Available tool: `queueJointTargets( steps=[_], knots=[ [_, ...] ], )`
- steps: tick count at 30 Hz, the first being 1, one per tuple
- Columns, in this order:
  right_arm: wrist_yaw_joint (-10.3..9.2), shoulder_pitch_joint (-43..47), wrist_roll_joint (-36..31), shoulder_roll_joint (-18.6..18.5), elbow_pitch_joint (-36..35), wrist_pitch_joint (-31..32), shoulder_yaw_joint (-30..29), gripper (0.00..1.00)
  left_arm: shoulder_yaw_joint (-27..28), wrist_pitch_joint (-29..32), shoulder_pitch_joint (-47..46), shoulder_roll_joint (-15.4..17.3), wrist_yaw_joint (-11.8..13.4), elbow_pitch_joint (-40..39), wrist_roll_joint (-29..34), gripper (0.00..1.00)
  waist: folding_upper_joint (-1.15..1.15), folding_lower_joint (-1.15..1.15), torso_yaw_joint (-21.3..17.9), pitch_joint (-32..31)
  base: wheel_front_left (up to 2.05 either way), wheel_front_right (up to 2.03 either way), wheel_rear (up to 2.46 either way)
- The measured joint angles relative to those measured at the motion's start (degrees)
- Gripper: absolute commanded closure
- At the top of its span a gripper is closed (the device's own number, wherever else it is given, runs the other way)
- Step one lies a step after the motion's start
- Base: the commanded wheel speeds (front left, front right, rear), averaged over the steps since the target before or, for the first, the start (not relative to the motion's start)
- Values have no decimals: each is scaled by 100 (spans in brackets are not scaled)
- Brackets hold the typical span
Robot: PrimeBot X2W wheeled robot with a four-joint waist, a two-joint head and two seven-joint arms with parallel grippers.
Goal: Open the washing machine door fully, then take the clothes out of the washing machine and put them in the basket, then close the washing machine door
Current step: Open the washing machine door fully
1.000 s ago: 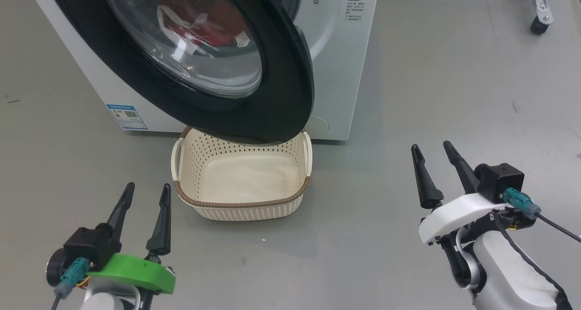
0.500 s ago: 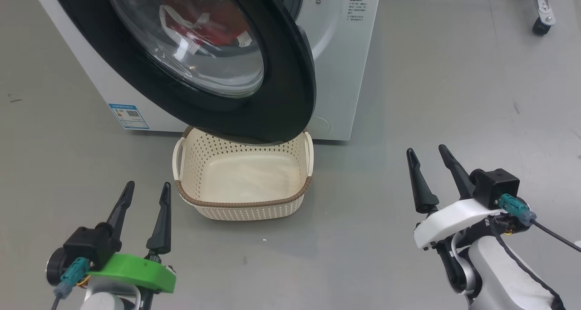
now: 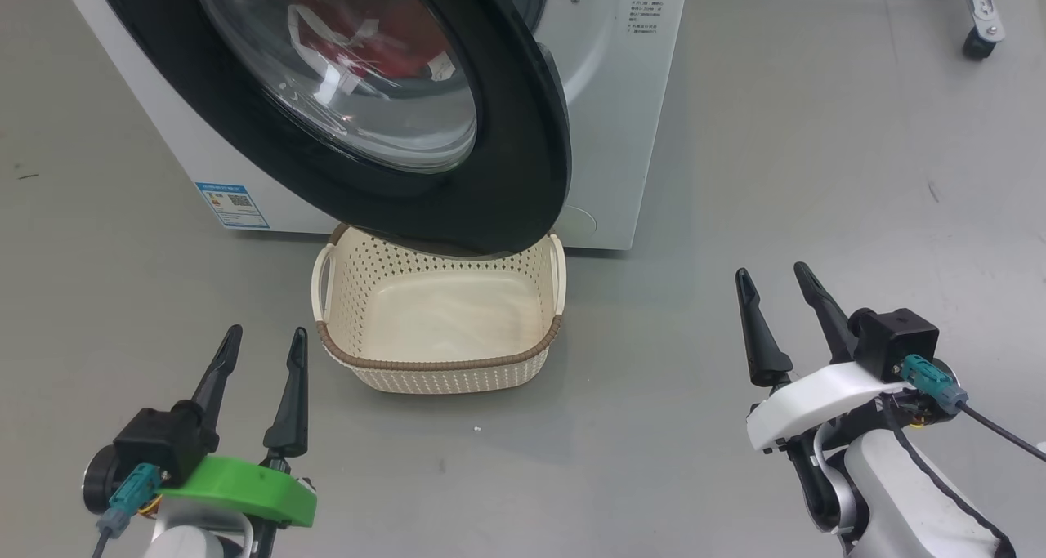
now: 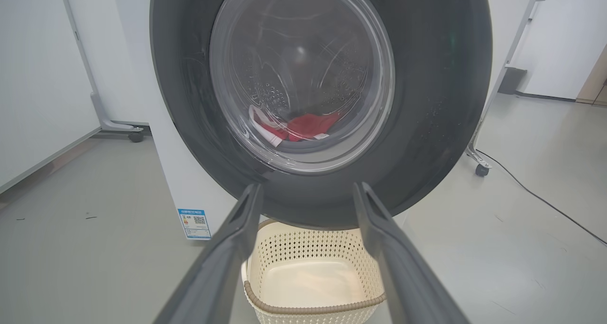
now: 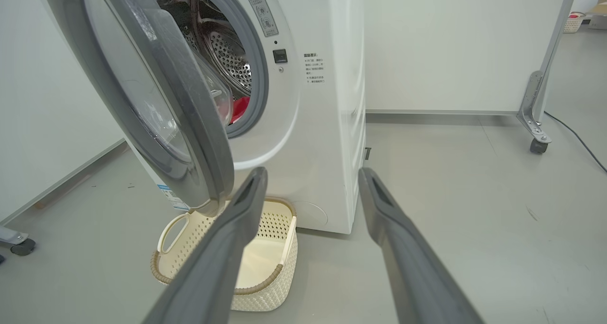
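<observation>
One washing machine (image 3: pixel 621 133) stands with its one door (image 3: pixel 515 174) swung partly open above the single empty basket (image 3: pixel 441 368) on the floor (image 3: pixel 735 174). Red clothes (image 4: pixel 310 124) lie in the drum (image 5: pixel 230 60) behind the door's glass (image 3: pixel 368 92), their number unclear. The left gripper (image 3: pixel 267 332) and right gripper (image 3: pixel 771 271) hover low, each with two fingers (image 3: pixel 292 395) spread, holding nothing.

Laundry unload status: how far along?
Done: washing machine door stands partly open, not fully. In hand: nothing; left gripper and right gripper are open, empty, clear of the door. Left: finish opening, move red clothes from the washing machine into the empty basket, close door.
</observation>
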Motion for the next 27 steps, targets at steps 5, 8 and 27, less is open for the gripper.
queueJointTargets(
  steps=[5, 8, 27],
  knots=[
    [0, 8, -25, 0, -12, 0, -1, 0, -2, 0, 2, 0, 0, -3, 0, 0, 0, 0, 5, 8, 0, 0, 0],
    [0, 10, -27, -1, -15, 0, -2, 0, -3, 0, 2, 0, 0, -5, 0, 0, 0, 0, 6, 10, 0, 0, 0],
    [-51, 80, -105, -11, -143, -5, -86, 0, -92, 0, 8, -4, 0, -56, 0, 0, 0, 0, 38, 107, 0, 0, 0]
  ],
)
